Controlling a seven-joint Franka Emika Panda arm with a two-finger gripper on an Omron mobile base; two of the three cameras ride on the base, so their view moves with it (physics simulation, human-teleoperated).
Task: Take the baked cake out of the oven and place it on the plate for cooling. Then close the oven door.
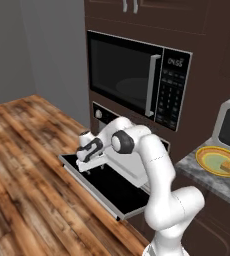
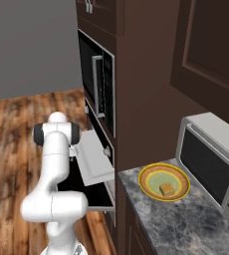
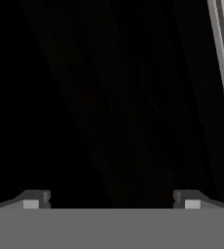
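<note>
Baked cake [image 2: 167,189] sitting on the plate [image 2: 151,175], lower centre-right on the grey counter [image 2: 186,224]. Oven door [image 1: 107,192] dropped flat open at lower centre; oven cavity hidden behind the arm. Gripper [image 3: 111,199] released, fingertips [image 3: 36,198] wide apart, nothing between, facing dark glass.

Your arm [image 1: 154,170] rises from its base, bends at the elbow and reaches forward and down to the left. Your hand [image 3: 112,198] points at a dark surface, fingers [image 3: 36,198] spread wide, nothing between them.
</note>
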